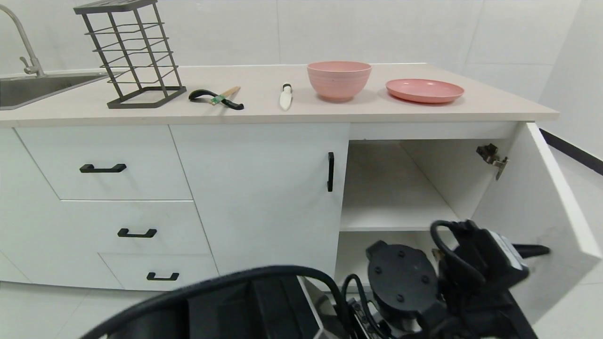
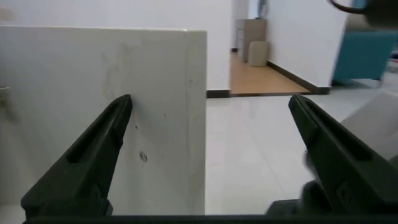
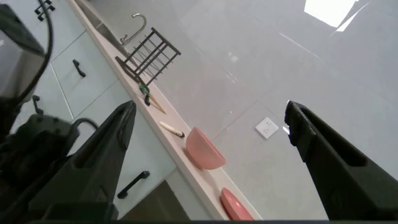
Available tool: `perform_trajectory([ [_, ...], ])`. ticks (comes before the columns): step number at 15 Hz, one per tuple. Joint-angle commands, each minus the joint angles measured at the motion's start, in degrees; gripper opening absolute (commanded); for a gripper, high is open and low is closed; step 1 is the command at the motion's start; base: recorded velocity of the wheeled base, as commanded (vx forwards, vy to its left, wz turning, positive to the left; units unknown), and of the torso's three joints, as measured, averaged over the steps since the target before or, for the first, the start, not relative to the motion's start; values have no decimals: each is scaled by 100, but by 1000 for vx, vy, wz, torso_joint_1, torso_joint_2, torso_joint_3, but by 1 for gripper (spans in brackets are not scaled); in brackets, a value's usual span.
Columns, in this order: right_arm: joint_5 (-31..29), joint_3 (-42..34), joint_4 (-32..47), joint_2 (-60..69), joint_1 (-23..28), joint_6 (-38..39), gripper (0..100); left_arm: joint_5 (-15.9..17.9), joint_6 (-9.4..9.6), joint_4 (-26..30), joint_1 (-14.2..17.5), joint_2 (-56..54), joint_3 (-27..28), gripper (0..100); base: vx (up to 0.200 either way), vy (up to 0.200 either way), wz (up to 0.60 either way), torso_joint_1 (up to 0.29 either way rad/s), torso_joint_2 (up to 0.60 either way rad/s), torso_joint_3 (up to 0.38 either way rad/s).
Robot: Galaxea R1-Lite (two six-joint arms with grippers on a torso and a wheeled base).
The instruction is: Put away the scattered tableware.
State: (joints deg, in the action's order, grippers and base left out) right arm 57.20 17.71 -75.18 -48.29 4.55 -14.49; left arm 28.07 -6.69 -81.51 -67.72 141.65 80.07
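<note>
A pink bowl and pink plate sat right on the worktop (near what seemed a white knife). The left pincer and right pincer were both spread, empty.

This is a kitchen — plain and fitted in white. A long pale counter runs along a tiled wall, with a steel sink and a curved tap set in at its left end. Beneath are white drawers with black handles and cupboards, one door standing open on a white shelf. On the counter stand a black wire rack, a pink bowl and a pink plate, and between rack and bowl lie a knife and a peeler — ordinary kitchen gear. A wall socket sits above the counter.
</note>
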Motion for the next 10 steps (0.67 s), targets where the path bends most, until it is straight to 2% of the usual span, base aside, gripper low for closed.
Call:
perform_trajectory([
  [1,2,39,-5,-5,29,-1,100,-13,-16,249,-444,556,694,100,0,0,0,0,0,0],
  [2,2,48,-5,-5,64,-10,100,-13,-16,267,-453,547,703,100,0,0,0,0,0,0],
  [3,2,39,-5,-5,64,-1,100,-13,-25,144,-233,477,607,100,0,0,0,0,0,0],
  [4,2,13,-5,-5,64,-10,100,-13,-25,-41,171,257,229,100,0,0,0,0,0,0],
  [5,11,-31,-5,21,64,-1,100,-13,-25,-173,479,-94,-369,100,0,0,0,0,0,0],
  [6,2,-110,3,47,73,-1,100,-13,-16,-313,874,-727,-1336,100,0,0,0,0,0,0],
  [8,2,-497,-5,170,37,-10,100,-21,19,-559,1472,-2028,-3067,100,0,0,0,0,0,0],
  [9,2,-717,-5,223,20,-10,100,-21,28,-700,1736,-2713,-3770,100,0,0,0,0,0,0],
  [10,2,-822,-14,267,11,-10,100,-30,63,-753,1885,-3100,-4078,100,0,0,0,0,0,0],
])
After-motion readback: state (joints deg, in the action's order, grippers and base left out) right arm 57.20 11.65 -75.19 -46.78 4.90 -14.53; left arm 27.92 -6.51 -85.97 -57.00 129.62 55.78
